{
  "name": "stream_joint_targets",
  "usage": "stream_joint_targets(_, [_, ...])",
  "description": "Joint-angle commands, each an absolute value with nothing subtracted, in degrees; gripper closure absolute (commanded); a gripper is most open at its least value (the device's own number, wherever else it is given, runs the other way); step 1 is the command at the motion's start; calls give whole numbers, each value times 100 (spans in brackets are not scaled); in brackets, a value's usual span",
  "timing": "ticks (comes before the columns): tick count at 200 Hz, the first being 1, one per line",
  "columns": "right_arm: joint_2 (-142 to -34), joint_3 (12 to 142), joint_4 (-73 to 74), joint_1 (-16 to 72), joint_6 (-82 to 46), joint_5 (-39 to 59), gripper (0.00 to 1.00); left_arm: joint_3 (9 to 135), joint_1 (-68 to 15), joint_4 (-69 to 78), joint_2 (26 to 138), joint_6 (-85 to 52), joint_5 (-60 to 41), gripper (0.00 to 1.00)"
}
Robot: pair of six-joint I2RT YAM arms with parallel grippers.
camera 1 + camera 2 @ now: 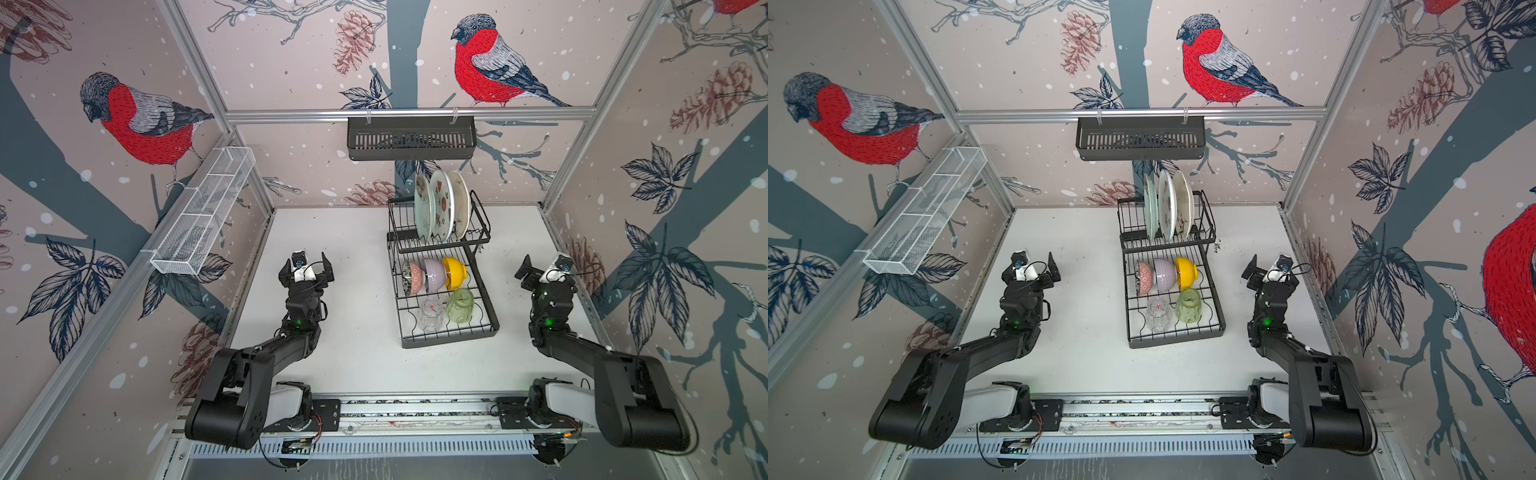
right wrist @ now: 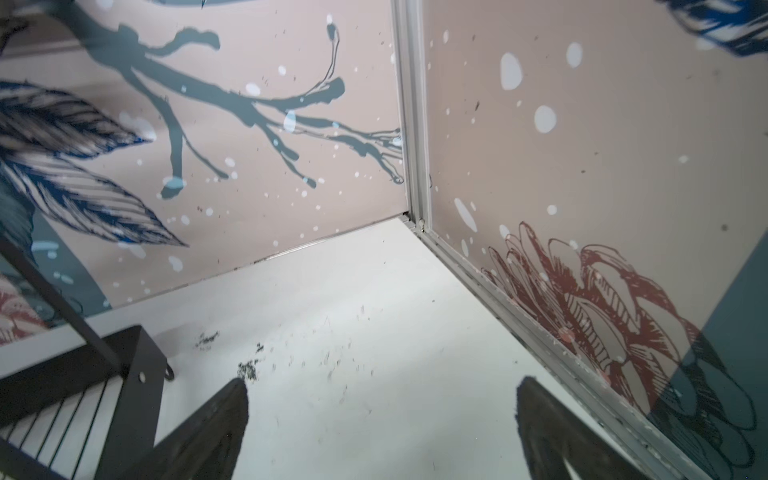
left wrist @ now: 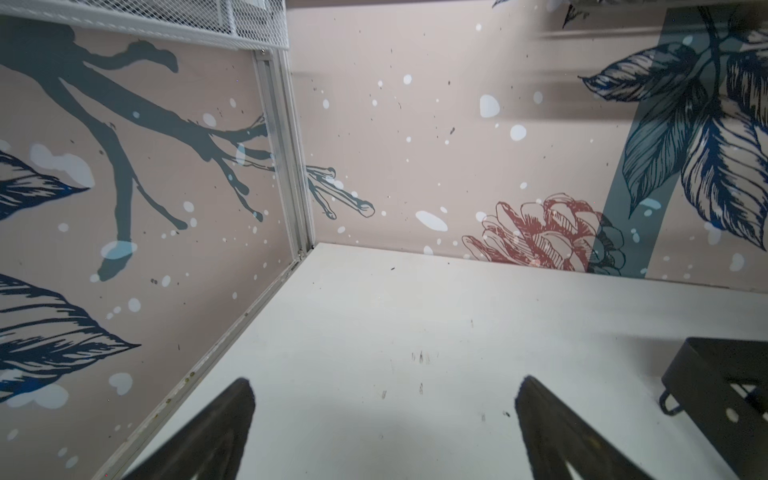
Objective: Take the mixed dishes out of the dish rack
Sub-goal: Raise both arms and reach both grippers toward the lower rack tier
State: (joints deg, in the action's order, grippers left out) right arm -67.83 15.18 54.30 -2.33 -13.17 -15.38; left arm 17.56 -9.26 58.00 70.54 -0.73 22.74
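My left gripper [image 1: 306, 266] and right gripper [image 1: 545, 266] both hover spread wide, empty, either side of the dish rack [image 1: 484, 328], well apart from it. Nearest on the lower grid: a clear glass [image 1: 431, 313] and green glass [image 1: 460, 306], mouths down, presumably to drain. Behind them, pink bowl [image 1: 411, 277], lilac bowl [image 1: 433, 274] and yellow bowl [image 1: 454, 272] lean on edge, nested close. Farthest, up on the slotted tier, the pale green plate [image 1: 423, 208], fruit-patterned plate [image 1: 441, 205] and cream plate [image 1: 459, 203] stand upright. Nothing unloaded yet, I reckon.

White table [image 1: 357, 357] — black dish rack [image 1: 449, 336] on it
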Motion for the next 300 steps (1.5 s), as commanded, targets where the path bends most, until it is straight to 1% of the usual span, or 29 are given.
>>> stream_joint_targets(1, [-6396,1766,4115,-225,-2185,-1955,1,2114,-1013,4515,6696,-520,2341,2])
stream_joint_targets(39, [-6000,1950,3079,51,-2566,-1670,1,2732,-1483,3163,6465,-1171,2345,2])
stream_joint_targets(50, [-5968,2104,2662,169,-2676,-1612,0,2958,-1662,2595,6462,-1404,2374,3])
stream_joint_targets(66, [-5959,2370,2027,269,-2813,-1394,1,3240,-1979,1813,6507,-1748,2422,3])
stream_joint_targets(83, [-5925,2584,1440,317,-2975,-1228,0,3337,-2299,1326,6549,-2001,2366,3])
stream_joint_targets(98, [-5873,2671,1136,316,-3047,-977,1,3333,-2493,1045,6564,-2236,2061,5])
stream_joint_targets(109, [-5838,2688,981,316,-3153,-699,1,3309,-2687,902,6552,-2404,2028,7])
stream_joint_targets(141, [-5775,2655,616,428,-3262,227,1,3285,-3318,633,6522,-2692,1993,7])
stream_joint_targets(169, [-5687,2581,298,527,-3269,512,0,3282,-3830,606,6570,-2988,1790,8])
stream_joint_targets(195, [-5510,2438,299,578,-3356,840,1,3283,-4106,751,6698,-3185,1614,11])
stream_joint_targets(226, [-5246,2364,127,633,-3367,879,0,3392,-4227,938,6996,-3358,1334,20])
stream_joint_targets(247, [-5013,2322,36,634,-3394,822,0,3525,-4262,950,7203,-3430,1101,22])
stream_joint_targets(262, [-4852,2278,19,634,-3426,779,0,3558,-4285,1040,7304,-3500,923,26])
stream_joint_targets(300, [-4608,2114,-4,634,-3476,817,1,3670,-4337,1037,7621,-3565,686,30])
